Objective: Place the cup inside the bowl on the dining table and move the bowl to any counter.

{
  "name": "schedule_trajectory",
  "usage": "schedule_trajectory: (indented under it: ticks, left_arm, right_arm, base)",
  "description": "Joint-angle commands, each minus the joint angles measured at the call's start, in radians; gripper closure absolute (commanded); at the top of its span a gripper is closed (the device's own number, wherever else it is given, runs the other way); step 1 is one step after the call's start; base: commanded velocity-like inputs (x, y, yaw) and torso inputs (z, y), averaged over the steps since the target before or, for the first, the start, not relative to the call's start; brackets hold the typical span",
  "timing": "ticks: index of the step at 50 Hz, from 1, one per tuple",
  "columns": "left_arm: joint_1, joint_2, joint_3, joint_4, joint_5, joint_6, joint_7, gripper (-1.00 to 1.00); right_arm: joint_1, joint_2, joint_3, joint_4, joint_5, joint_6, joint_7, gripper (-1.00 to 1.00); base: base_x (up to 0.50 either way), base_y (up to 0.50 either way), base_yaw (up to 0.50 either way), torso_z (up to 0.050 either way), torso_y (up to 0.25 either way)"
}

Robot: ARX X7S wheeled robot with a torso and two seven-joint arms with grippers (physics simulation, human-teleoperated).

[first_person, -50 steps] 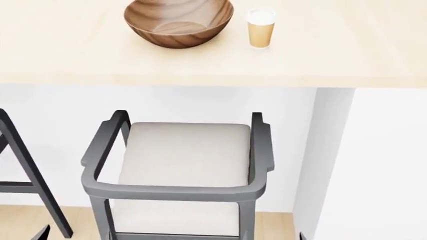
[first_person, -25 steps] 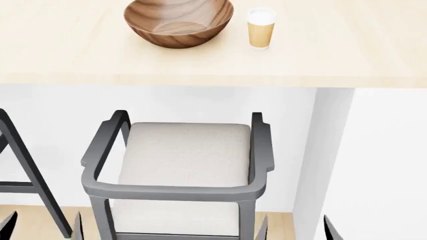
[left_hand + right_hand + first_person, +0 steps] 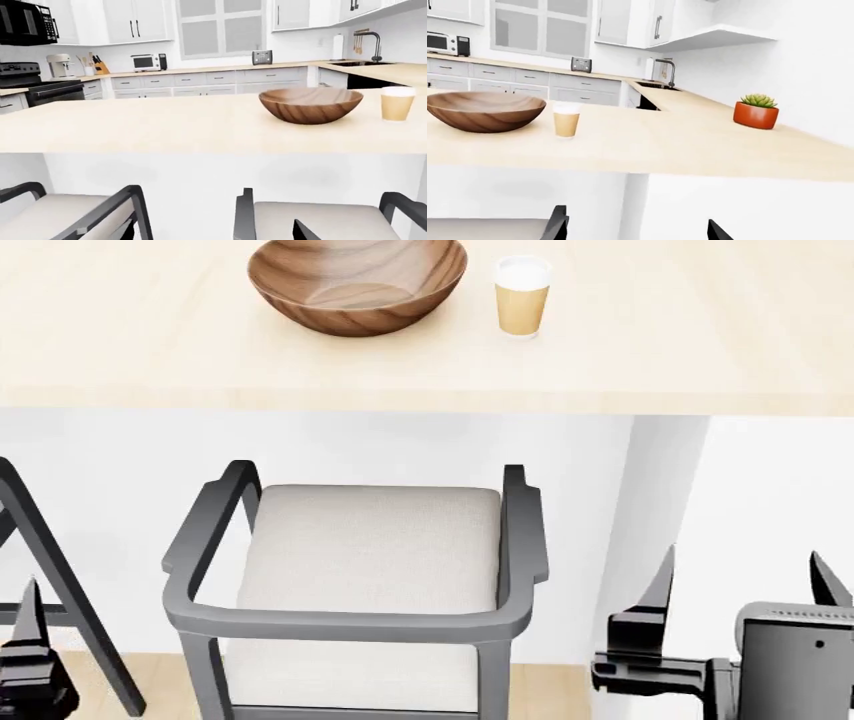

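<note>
Table (image 3: 694,350) pale wood w/ bowl (image 3: 358,285) & cup (image 3: 522,296); kitchen counter (image 3: 200,70) behind.

A chair (image 3: 367,570) stands left of the open right gripper (image 3: 737,585), by the table edge (image 3: 400,400); above the tabletop, open space.

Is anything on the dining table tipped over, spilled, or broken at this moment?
Nothing stands out. The cup stands upright with its white lid on, beside the bowl and apart from it. The bowl sits level and empty on the dining table, with no spill visible around either.
</note>
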Motion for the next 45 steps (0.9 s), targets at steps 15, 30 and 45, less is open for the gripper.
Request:
schedule_trajectory:
  ticks: [15,30,45]
  left_arm:
    - [-0.088,-0.014,-0.054,0.035,-0.097,-0.084,0.021,-1.0]
    - [-0.399,-0.121,-0.082,0.056,-0.201,-0.382,0.01,-1.0]
    - [-1.097,-0.236,0.158,-0.396,-0.22,-0.548,0.129,-1.0]
  right_arm:
    - [0.075,0.063,0.037,-0.098,0.022,0.201,0.01,-1.0]
    - [0.382,0.161,0.046,-0.096,0.105,0.473,-0.061,-1.0]
    - [0.934,0.22,-0.152,0.348,0.096,0.526,-0.163,-1.0]
  base:
    - [0.0,0.0,0.0,0.045,0.0]
    - [0.0,0.0,0.0,0.014,0.0]
    - [0.0,0.0,0.0,0.0,0.0]
